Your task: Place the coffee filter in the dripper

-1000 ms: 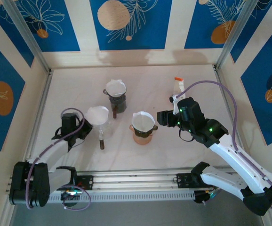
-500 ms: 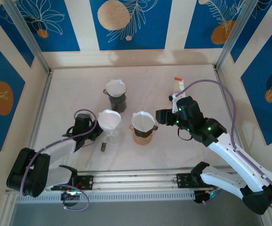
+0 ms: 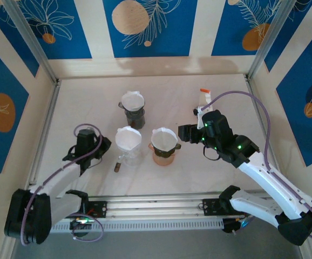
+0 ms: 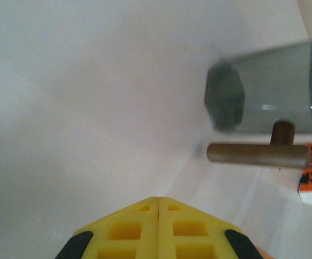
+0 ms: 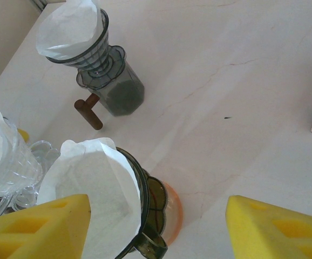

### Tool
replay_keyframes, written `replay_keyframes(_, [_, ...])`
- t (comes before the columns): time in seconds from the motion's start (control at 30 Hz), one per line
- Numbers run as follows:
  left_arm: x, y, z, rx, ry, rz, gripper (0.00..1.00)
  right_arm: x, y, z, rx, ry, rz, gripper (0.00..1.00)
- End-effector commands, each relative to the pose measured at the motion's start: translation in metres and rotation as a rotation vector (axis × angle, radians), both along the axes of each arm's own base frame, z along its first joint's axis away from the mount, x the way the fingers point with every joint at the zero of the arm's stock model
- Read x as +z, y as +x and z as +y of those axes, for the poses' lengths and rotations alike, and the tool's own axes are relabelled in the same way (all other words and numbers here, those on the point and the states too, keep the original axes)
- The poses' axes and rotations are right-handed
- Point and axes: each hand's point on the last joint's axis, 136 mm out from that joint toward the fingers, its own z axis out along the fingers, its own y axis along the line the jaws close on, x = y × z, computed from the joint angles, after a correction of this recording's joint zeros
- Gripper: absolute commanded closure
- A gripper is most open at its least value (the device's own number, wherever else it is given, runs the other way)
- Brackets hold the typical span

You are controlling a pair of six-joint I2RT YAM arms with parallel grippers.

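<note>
We saw pale marbled tabletop (image 3: 86, 97), faint veins. We noted cream walls (image 3: 96, 27) on three sides, blue panels (image 3: 177, 43) with orange discs (image 3: 130, 17) and white leaf outlines. Silver metal posts (image 3: 29, 40) stood in back corners, slotted rail (image 3: 156, 205) ran along near edge. Light was even, shadows soft.

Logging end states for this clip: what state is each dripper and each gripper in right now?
Dark grey ribbed dripper: upright, white paper filter seated inside.
Clear glass dripper: upright, paper filter inside.
Dark dripper on orange base: upright, paper filter inside.
Left gripper: shut, holding nothing.
Right gripper: open, empty.
</note>
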Motion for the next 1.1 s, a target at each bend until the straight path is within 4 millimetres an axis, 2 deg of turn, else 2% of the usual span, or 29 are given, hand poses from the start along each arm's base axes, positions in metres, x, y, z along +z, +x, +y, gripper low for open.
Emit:
replay_keyframes(0.0, [0.028, 0.004, 0.029, 0.029, 0.160, -0.038, 0.77, 0.000, 0.006, -0.004, -0.036, -0.002, -0.011, 0.30])
replay_keyframes(0.07, [0.045, 0.008, 0.042, 0.053, 0.229, -0.063, 0.49, 0.000, 0.007, -0.006, -0.045, -0.007, -0.017, 0.27])
replay_keyframes(0.1, [0.055, 0.012, 0.049, 0.064, 0.272, -0.080, 0.34, 0.001, 0.008, -0.007, -0.049, -0.007, -0.023, 0.11])
replay_keyframes(0.13, [0.065, 0.015, 0.055, 0.074, 0.318, -0.096, 0.22, 0.001, 0.009, -0.009, -0.058, -0.009, -0.029, 0.01])
replay_keyframes(0.17, [0.072, 0.018, 0.062, 0.093, 0.363, -0.106, 0.13, 0.002, 0.010, -0.011, -0.067, -0.011, -0.034, 0.01])
replay_keyframes(0.27, [0.090, 0.030, 0.083, 0.146, 0.512, -0.137, 0.01, 0.001, 0.014, -0.015, -0.089, -0.019, -0.045, 0.01])
replay_keyframes(0.43, [0.105, 0.058, 0.083, 0.110, 0.646, -0.348, 0.00, -0.004, 0.021, -0.028, -0.171, -0.034, -0.043, 0.01])
replay_keyframes(0.53, [0.107, 0.073, 0.087, 0.009, 0.863, -0.372, 0.00, -0.005, 0.023, -0.040, -0.227, -0.040, -0.041, 0.01])
replay_keyframes(0.63, [0.080, 0.081, 0.092, -0.093, 1.020, -0.298, 0.00, -0.006, 0.025, -0.051, -0.275, -0.046, -0.034, 0.01])
replay_keyframes(0.73, [0.051, 0.084, 0.094, -0.106, 1.030, -0.261, 0.00, -0.009, 0.027, -0.061, -0.324, -0.053, -0.023, 0.01])
replay_keyframes(0.8, [0.040, 0.087, 0.093, -0.102, 1.041, -0.291, 0.00, -0.010, 0.028, -0.066, -0.341, -0.056, -0.019, 0.01])
replay_keyframes(0.87, [0.038, 0.091, 0.097, -0.057, 1.054, -0.335, 0.00, -0.011, 0.027, -0.069, -0.344, -0.056, -0.013, 0.01])
replay_keyframes(0.97, [0.033, 0.096, 0.089, -0.064, 1.032, -0.410, 0.00, -0.012, 0.028, -0.078, -0.369, -0.047, -0.013, 0.01])
replay_keyframes(1.07, [0.019, 0.097, 0.085, -0.075, 1.023, -0.444, 0.00, -0.013, 0.030, -0.089, -0.422, 0.002, -0.014, 0.01])
